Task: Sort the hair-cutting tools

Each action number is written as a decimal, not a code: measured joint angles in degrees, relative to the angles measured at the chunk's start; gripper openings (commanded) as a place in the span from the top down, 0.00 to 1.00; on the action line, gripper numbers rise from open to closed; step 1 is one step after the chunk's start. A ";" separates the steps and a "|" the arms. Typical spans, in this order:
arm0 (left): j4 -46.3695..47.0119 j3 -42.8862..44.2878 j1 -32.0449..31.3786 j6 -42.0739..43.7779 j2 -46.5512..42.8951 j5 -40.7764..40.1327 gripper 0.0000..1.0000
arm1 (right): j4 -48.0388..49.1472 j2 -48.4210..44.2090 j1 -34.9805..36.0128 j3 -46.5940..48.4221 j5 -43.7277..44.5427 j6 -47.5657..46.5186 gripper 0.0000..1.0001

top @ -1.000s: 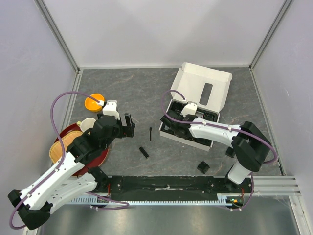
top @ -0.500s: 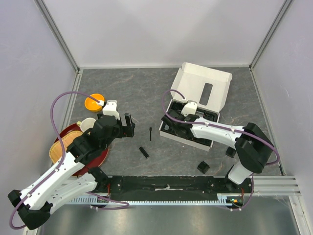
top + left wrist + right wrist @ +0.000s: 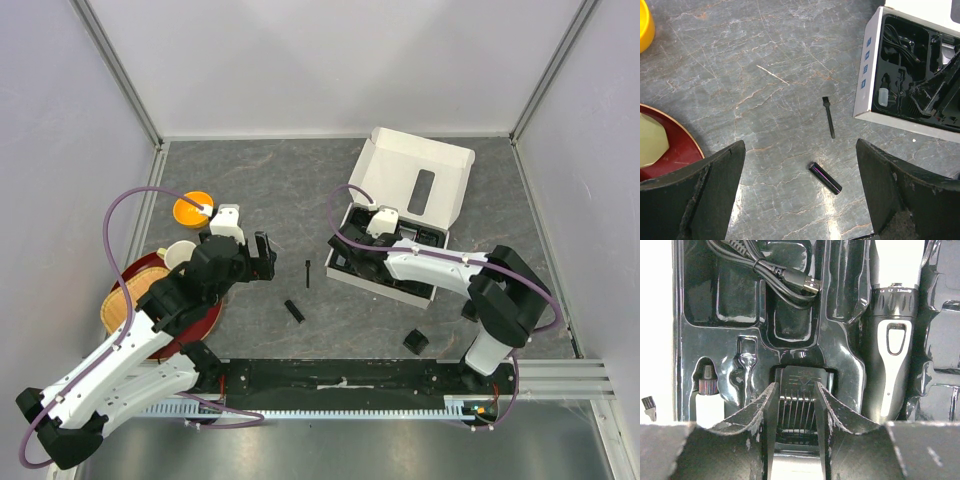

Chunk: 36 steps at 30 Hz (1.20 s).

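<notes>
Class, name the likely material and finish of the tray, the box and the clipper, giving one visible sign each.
Tray: probably moulded plastic, glossy black; bright highlights on formed pockets. Box: seemingly matte white cardboard; folded flaps. Clipper: likely plastic, black with satin silver panel.

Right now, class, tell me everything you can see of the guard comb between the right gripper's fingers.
The guard comb is a small black block, plastic by its look, with a row of fine parallel teeth and a moulded mark above them. It sits in a middle pocket of the black tray, left of the hair clipper in the right wrist view. The right gripper straddles it, fingers part open over it.
</notes>
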 measured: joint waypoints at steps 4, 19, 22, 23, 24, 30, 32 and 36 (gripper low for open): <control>0.00 0.00 -0.02 0.00 0.00 0.00 0.02 | 0.13 0.00 -0.11 0.00 -0.13 -0.15 0.59; -0.11 0.00 0.00 0.00 0.00 -0.02 0.02 | -2.95 -6.49 -0.24 4.07 -0.48 -3.93 0.25; -0.13 0.00 -0.02 0.00 0.00 -0.02 0.02 | -2.99 -8.92 -0.26 4.37 -1.84 -6.97 0.22; -0.13 0.00 0.00 0.00 0.00 -0.02 0.02 | -2.89 -9.40 -0.26 4.42 -2.64 -8.55 0.22; -0.13 0.00 -0.02 0.00 0.00 -0.02 0.02 | -2.75 -9.75 -0.26 4.42 -3.80 -10.12 0.21; -0.28 0.00 0.00 0.00 -0.07 -1.36 0.02 | 4.04 -10.73 2.01 2.10 -13.46 -19.26 0.22; -0.50 0.00 0.00 -0.02 -0.24 -2.32 0.02 | 6.97 -10.23 5.03 1.70 -16.28 -22.12 0.21; -1.36 0.00 0.00 -0.07 -0.90 -3.93 0.02 | 11.91 -4.92 12.17 4.48 -20.17 -26.75 0.23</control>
